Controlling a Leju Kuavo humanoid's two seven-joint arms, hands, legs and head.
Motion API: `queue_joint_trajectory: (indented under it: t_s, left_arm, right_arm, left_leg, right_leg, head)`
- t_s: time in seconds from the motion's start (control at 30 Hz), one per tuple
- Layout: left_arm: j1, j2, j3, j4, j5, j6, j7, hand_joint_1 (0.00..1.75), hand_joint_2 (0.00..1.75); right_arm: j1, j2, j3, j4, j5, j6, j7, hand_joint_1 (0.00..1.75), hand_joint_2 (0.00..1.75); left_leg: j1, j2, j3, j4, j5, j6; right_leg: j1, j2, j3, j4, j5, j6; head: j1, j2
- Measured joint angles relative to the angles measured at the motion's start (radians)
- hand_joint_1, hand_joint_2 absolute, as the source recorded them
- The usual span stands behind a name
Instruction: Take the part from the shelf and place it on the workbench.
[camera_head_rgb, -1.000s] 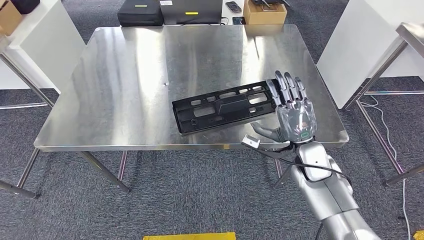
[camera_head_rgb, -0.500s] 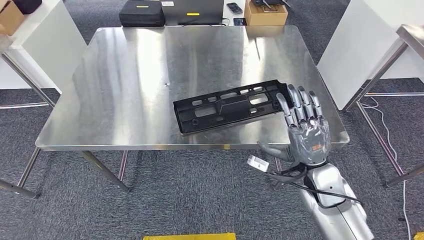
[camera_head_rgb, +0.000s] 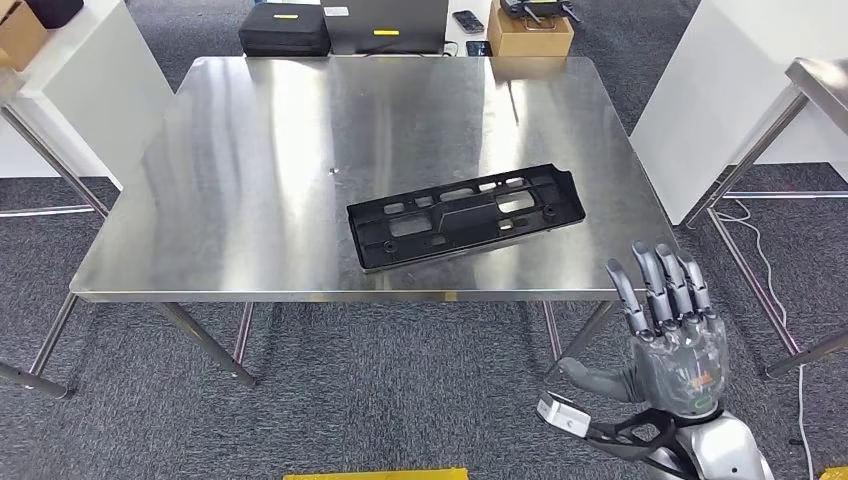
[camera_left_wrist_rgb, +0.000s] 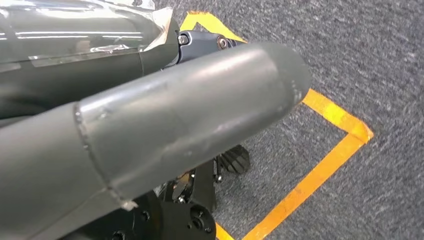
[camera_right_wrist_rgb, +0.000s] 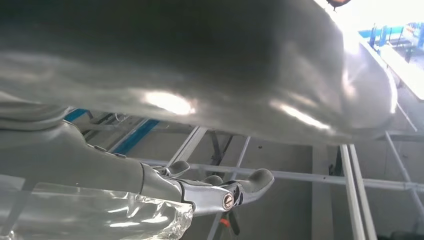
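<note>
Part (camera_head_rgb: 465, 216): long black plastic frame, lying flat on your steel workbench (camera_head_rgb: 250, 150), right of centre frame, slightly slanted, nothing touching it; right hand (camera_head_rgb: 672, 345): lower right of frame, off the bench's near edge, fingers spread, empty; left hand: state cannot be told.

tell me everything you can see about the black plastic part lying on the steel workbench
The black plastic part is a long, flat rectangular frame, matte, with a row of slot-like cutouts, small holes and a raised block at its middle. It lies flat on the steel workbench, slightly skewed, its right end farther from the robot, near the front edge and right of centre. Nothing but the tabletop touches it; the right hand is below the table's front edge, fingers spread, apart from it.
</note>
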Motion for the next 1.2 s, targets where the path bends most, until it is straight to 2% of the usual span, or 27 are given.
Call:
queue_joint_trajectory:
  t_s: [0.03,0.07,0.1,0.13,0.17,0.2,0.23,0.27,0.3,0.33,0.37,0.43,0.47,0.57,0.6,0.67,0.73,0.77,0.8,0.83,0.9,0.93,0.97,1.03,1.1,1.13,1.2]
  left_arm:
    - [0.000,-0.001,-0.002,0.000,-0.001,-0.001,-0.002,0.00,0.00]
    - [0.000,-0.002,-0.006,0.000,-0.004,-0.002,-0.005,0.00,0.00]
    - [-0.001,-0.002,-0.011,0.000,-0.007,-0.002,-0.007,0.00,0.00]
    - [-0.001,-0.002,-0.016,0.000,-0.010,0.000,-0.008,0.00,0.00]
    - [-0.001,-0.002,-0.019,0.000,-0.013,0.003,-0.006,0.00,0.00]
    - [-0.001,-0.002,-0.020,0.000,-0.013,0.007,-0.003,0.00,0.00]
    - [-0.001,-0.001,-0.021,0.000,-0.012,0.012,0.001,0.00,0.00]
    - [-0.001,-0.001,-0.021,0.000,-0.011,0.018,0.005,0.00,0.00]
    - [-0.001,-0.001,-0.021,0.000,-0.009,0.025,0.008,0.00,0.00]
    - [-0.001,-0.001,-0.020,0.000,-0.008,0.030,0.010,0.00,0.00]
    - [-0.002,-0.001,-0.020,0.000,-0.005,0.035,0.011,0.00,0.00]
    - [-0.006,-0.002,-0.020,0.000,0.001,0.043,0.014,0.00,0.00]
    - [-0.008,-0.003,-0.020,0.000,0.005,0.048,0.015,0.00,0.00]
    - [-0.009,-0.007,-0.017,0.000,0.018,0.056,0.012,0.00,0.00]
    - [-0.010,-0.008,-0.015,0.000,0.021,0.058,0.009,0.00,0.00]
    - [-0.011,-0.011,-0.011,0.000,0.025,0.062,0.005,0.00,0.00]
    - [-0.012,-0.013,-0.007,0.000,0.030,0.068,0.002,0.00,0.00]
    - [-0.011,-0.014,-0.006,0.000,0.031,0.071,0.000,0.00,0.00]
    - [-0.011,-0.015,-0.004,0.000,0.032,0.075,-0.001,0.00,0.00]
    - [-0.011,-0.017,-0.002,0.000,0.033,0.080,-0.002,0.00,0.00]
    - [-0.011,-0.021,0.002,0.000,0.033,0.090,-0.004,0.00,0.00]
    - [-0.011,-0.023,0.004,0.000,0.034,0.096,-0.004,0.00,0.00]
    - [-0.012,-0.025,0.005,0.000,0.034,0.103,-0.005,0.00,0.00]
    - [-0.012,-0.029,0.007,0.000,0.037,0.119,-0.008,0.00,0.00]
    - [-0.012,-0.032,0.010,0.000,0.040,0.130,-0.012,0.00,0.00]
    - [-0.012,-0.033,0.011,0.000,0.040,0.131,-0.014,0.00,0.00]
    - [-0.012,-0.034,0.011,0.000,0.040,0.132,-0.015,0.00,0.00]
  right_arm:
    - [0.014,0.004,-0.012,-0.016,-0.004,0.000,-0.008,0.00,0.00]
    - [0.041,0.014,-0.031,-0.041,-0.011,0.000,-0.030,0.00,0.00]
    - [0.075,0.032,-0.053,-0.072,-0.015,0.000,-0.061,0.00,0.00]
    - [0.103,0.053,-0.069,-0.095,-0.013,0.000,-0.090,0.00,0.00]
    - [0.128,0.077,-0.080,-0.113,-0.004,0.000,-0.117,0.00,0.00]
    - [0.141,0.102,-0.084,-0.121,0.015,0.000,-0.127,0.00,0.00]
    - [0.147,0.122,-0.084,-0.122,0.040,0.000,-0.122,0.00,0.00]
    - [0.152,0.143,-0.081,-0.123,0.068,0.000,-0.106,0.00,0.00]
    - [0.156,0.159,-0.076,-0.123,0.094,0.000,-0.083,0.00,0.00]
    - [0.158,0.172,-0.068,-0.123,0.116,0.000,-0.058,0.00,0.00]
    - [0.159,0.180,-0.059,-0.123,0.132,0.000,-0.032,0.00,0.00]
    - [0.158,0.183,-0.036,-0.126,0.154,0.000,0.024,0.00,0.00]
    - [0.157,0.181,-0.022,-0.127,0.162,0.000,0.052,0.00,0.00]
    - [0.147,0.169,0.029,-0.128,0.177,0.000,0.105,0.00,0.00]
    - [0.142,0.166,0.046,-0.128,0.179,0.000,0.113,0.00,0.00]
    - [0.128,0.158,0.076,-0.125,0.179,0.000,0.123,0.00,0.00]
    - [0.115,0.152,0.102,-0.120,0.176,0.000,0.128,0.00,0.00]
    - [0.111,0.150,0.114,-0.117,0.173,0.000,0.129,0.00,0.00]
    - [0.107,0.147,0.124,-0.115,0.169,0.000,0.129,0.00,0.00]
    - [0.103,0.145,0.133,-0.113,0.164,0.000,0.129,0.00,0.00]
    - [0.094,0.140,0.147,-0.111,0.153,0.000,0.128,0.00,0.00]
    - [0.090,0.137,0.152,-0.111,0.146,0.000,0.126,0.00,0.00]
    - [0.088,0.135,0.155,-0.111,0.137,0.000,0.120,0.00,0.00]
    - [0.086,0.130,0.158,-0.111,0.109,0.000,0.098,0.00,0.00]
    - [0.085,0.126,0.158,-0.111,0.083,0.000,0.071,0.00,0.00]
    - [0.084,0.126,0.157,-0.110,0.071,0.000,0.058,0.00,0.00]
    - [0.084,0.124,0.150,-0.110,0.039,0.000,0.023,0.00,0.00]
  left_leg:
    - [0.000,0.000,-0.003,0.009,-0.007,-0.009]
    - [0.002,-0.001,-0.005,0.019,-0.014,-0.023]
    - [0.006,0.002,-0.015,0.049,-0.039,-0.038]
    - [0.007,0.004,-0.035,0.096,-0.073,-0.051]
    - [0.010,0.007,-0.060,0.158,-0.111,-0.059]
    - [0.011,0.010,-0.093,0.232,-0.154,-0.063]
    - [0.012,0.010,-0.120,0.290,-0.179,-0.065]
    - [0.011,0.010,-0.132,0.318,-0.185,-0.064]
    - [0.011,0.010,-0.124,0.309,-0.171,-0.062]
    - [0.011,0.011,-0.096,0.261,-0.143,-0.057]
    - [0.011,0.012,-0.054,0.190,-0.110,-0.050]
    - [0.006,0.013,0.012,0.073,-0.072,-0.041]
    - [0.003,0.014,0.025,0.047,-0.065,-0.038]
    - [-0.005,0.015,0.022,0.035,-0.049,-0.024]
    - [-0.004,0.016,0.019,0.030,-0.039,-0.015]
    - [-0.002,0.019,0.008,0.023,-0.021,-0.004]
    - [-0.004,0.020,-0.009,0.023,-0.011,0.001]
    - [-0.005,0.020,-0.015,0.024,-0.006,0.001]
    - [-0.006,0.020,-0.021,0.025,-0.002,0.000]
    - [-0.007,0.019,-0.024,0.025,0.001,-0.002]
    - [-0.009,0.018,-0.028,0.030,0.004,-0.007]
    - [-0.012,0.017,-0.030,0.033,0.004,-0.011]
    - [-0.014,0.017,-0.032,0.036,0.005,-0.015]
    - [-0.016,0.016,-0.037,0.039,0.009,-0.025]
    - [-0.012,0.014,-0.046,0.054,-0.004,-0.035]
    - [-0.010,0.013,-0.059,0.082,-0.027,-0.041]
    - [-0.004,0.013,-0.106,0.193,-0.101,-0.053]
  right_leg:
    - [-0.002,0.000,0.038,-0.062,0.015,0.006]
    - [-0.004,0.000,0.073,-0.121,0.029,0.003]
    - [-0.006,-0.001,0.107,-0.179,0.045,-0.005]
    - [-0.004,-0.001,0.117,-0.196,0.048,-0.020]
    - [-0.003,-0.002,0.113,-0.195,0.050,-0.035]
    - [-0.001,-0.003,0.110,-0.195,0.052,-0.041]
    - [0.002,-0.004,0.106,-0.195,0.054,-0.045]
    - [0.005,-0.005,0.103,-0.195,0.056,-0.048]
    - [0.007,-0.006,0.100,-0.195,0.059,-0.050]
    - [0.008,-0.006,0.098,-0.195,0.061,-0.051]
    - [0.010,-0.006,0.098,-0.195,0.064,-0.051]
    - [0.015,-0.006,0.098,-0.193,0.069,-0.044]
    - [0.017,-0.007,0.098,-0.194,0.072,-0.040]
    - [0.017,-0.008,0.093,-0.196,0.081,-0.020]
    - [0.017,-0.008,0.084,-0.183,0.072,-0.017]
    - [0.016,-0.009,0.043,-0.093,0.013,-0.023]
    - [0.016,-0.008,-0.005,0.041,-0.057,-0.027]
    - [0.016,-0.008,-0.012,0.080,-0.074,-0.024]
    - [0.016,-0.008,0.000,0.081,-0.076,-0.017]
    - [0.016,-0.008,0.035,0.038,-0.062,-0.009]
    - [0.017,-0.008,0.131,-0.111,-0.024,-0.001]
    - [0.019,-0.008,0.165,-0.170,-0.011,-0.005]
    - [0.021,-0.008,0.182,-0.202,-0.004,-0.011]
    - [0.024,-0.007,0.184,-0.211,0.001,-0.027]
    - [0.016,-0.008,0.181,-0.212,0.010,-0.041]
    - [0.012,-0.009,0.178,-0.213,0.014,-0.048]
    - [0.010,-0.011,0.169,-0.213,0.021,-0.059]
  head:
    - [0.002,0.000]
    - [0.001,0.000]
    - [0.000,0.000]
    - [-0.001,0.000]
    - [-0.004,0.000]
    - [-0.004,0.000]
    - [-0.004,0.000]
    - [-0.004,0.000]
    - [-0.004,0.000]
    - [-0.004,0.000]
    - [-0.004,0.000]
    - [-0.003,0.000]
    - [-0.003,0.000]
    - [-0.003,0.000]
    - [-0.002,0.000]
    - [0.002,0.000]
    - [0.005,0.000]
    - [0.004,0.000]
    - [0.004,0.000]
    - [0.004,0.000]
    - [0.004,0.000]
    - [0.004,0.000]
    - [0.003,0.000]
    - [0.003,0.000]
    - [0.002,0.000]
    - [0.000,0.000]
    - [-0.005,0.000]
